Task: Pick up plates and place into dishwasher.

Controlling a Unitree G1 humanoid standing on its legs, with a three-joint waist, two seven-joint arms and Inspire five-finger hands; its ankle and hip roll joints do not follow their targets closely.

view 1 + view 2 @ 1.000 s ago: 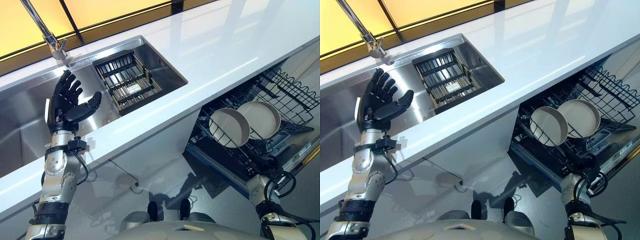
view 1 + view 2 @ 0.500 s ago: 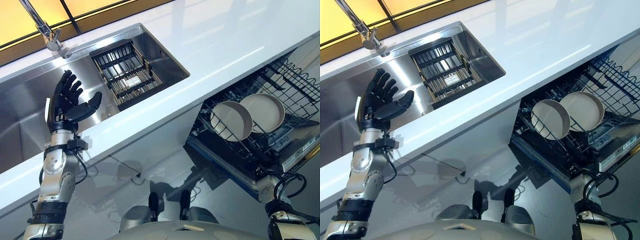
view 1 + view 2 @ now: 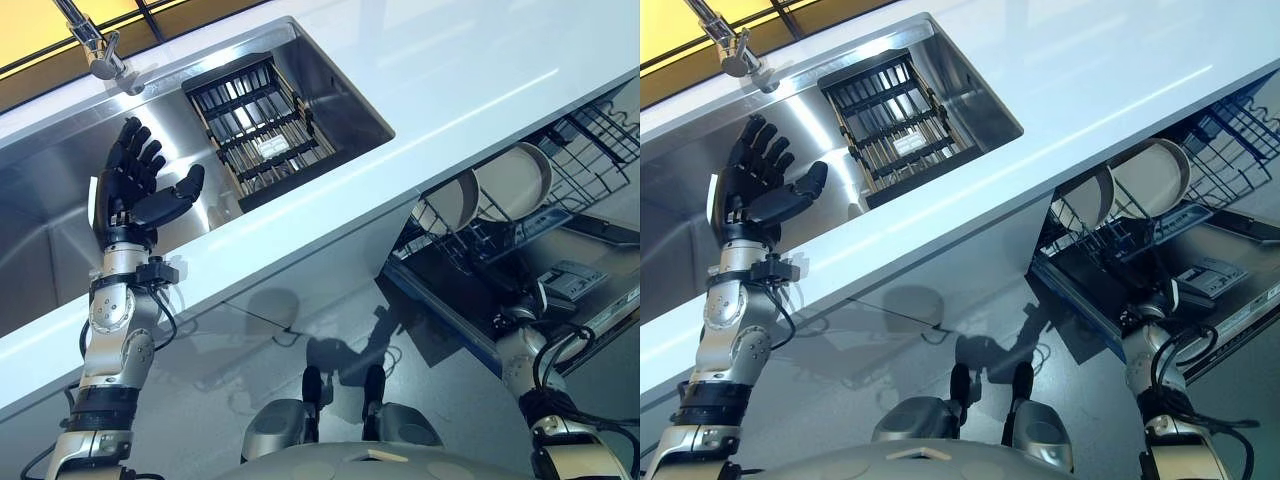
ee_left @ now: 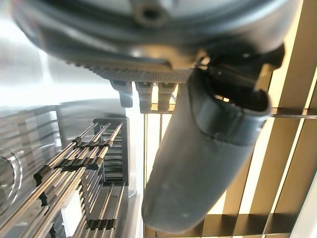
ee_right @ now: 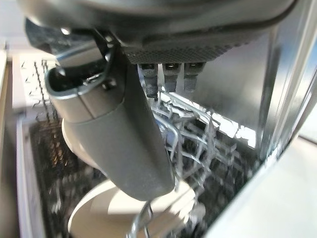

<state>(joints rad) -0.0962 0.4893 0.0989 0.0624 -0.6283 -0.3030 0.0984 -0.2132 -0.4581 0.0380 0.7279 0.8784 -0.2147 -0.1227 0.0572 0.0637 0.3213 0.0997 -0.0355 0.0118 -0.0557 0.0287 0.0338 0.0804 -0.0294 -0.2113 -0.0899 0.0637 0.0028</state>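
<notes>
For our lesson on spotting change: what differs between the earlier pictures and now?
The dishwasher rack with its two plates has slid back under the counter, the right hand at its front. The view itself shifted too. The left hand stayed open above the sink.

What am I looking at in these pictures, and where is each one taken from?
This is a humanoid robot with two silver arms and dark fingered hands, loading plates into a dishwasher. The two wide pictures come from cameras in its head, looking down. The two close-ups come from cameras on its wrists, looking along each hand.

The left hand is raised over the steel sink, fingers spread and holding nothing. In the sink sits a dark wire rack, with the tap behind. A white counter runs beside it.

Below the counter, the dishwasher rack is pulled out, with two pale plates standing in it. The right hand is down by that rack; its fingers look straight, holding nothing.
</notes>
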